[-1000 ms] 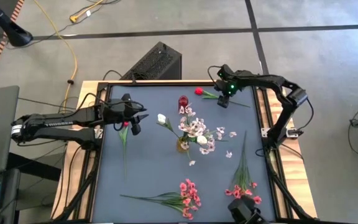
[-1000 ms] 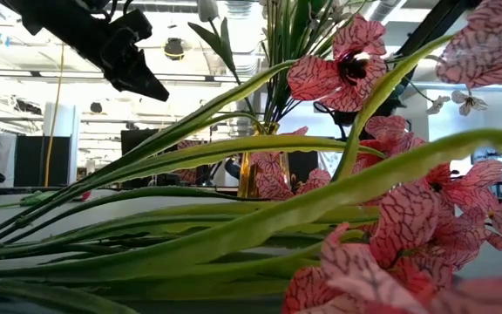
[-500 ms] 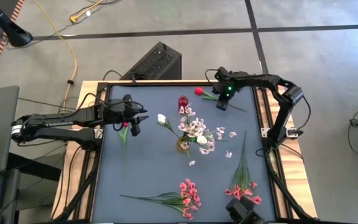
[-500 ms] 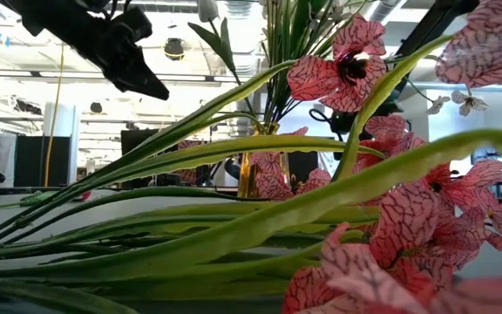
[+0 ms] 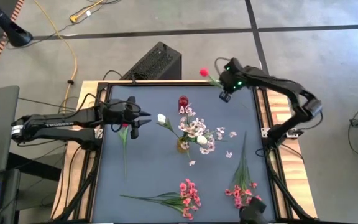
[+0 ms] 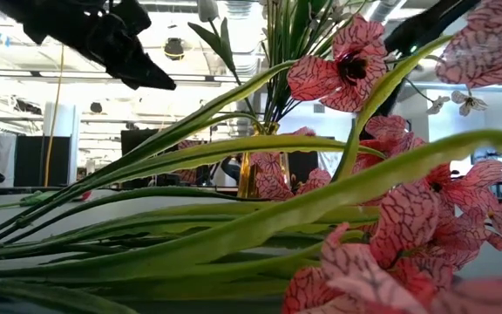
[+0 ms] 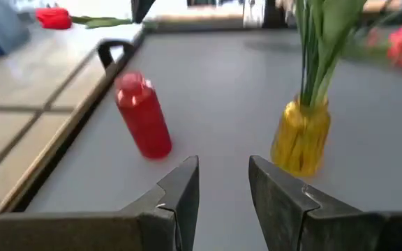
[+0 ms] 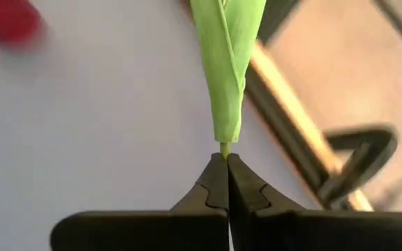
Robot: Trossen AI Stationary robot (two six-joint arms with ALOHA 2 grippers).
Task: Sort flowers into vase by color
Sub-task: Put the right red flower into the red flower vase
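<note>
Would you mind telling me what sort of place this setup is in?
Probably an open lab or workshop: bare concrete floor with a yellow cable, exposed ceiling ducts, and a wood-framed grey table.

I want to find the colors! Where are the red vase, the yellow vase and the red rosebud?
red vase [image 7: 144,120], left wrist view, its body.
yellow vase [image 7: 300,136], left wrist view, its body.
red rosebud [image 5: 203,72], high view, its bloom.

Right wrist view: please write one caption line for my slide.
Right gripper shut on the thin stem of a red rosebud, lifted above the table edge.

Right hand [image 5: 224,94] pinched closed far-side; left hand [image 5: 137,121] part-open.
</note>
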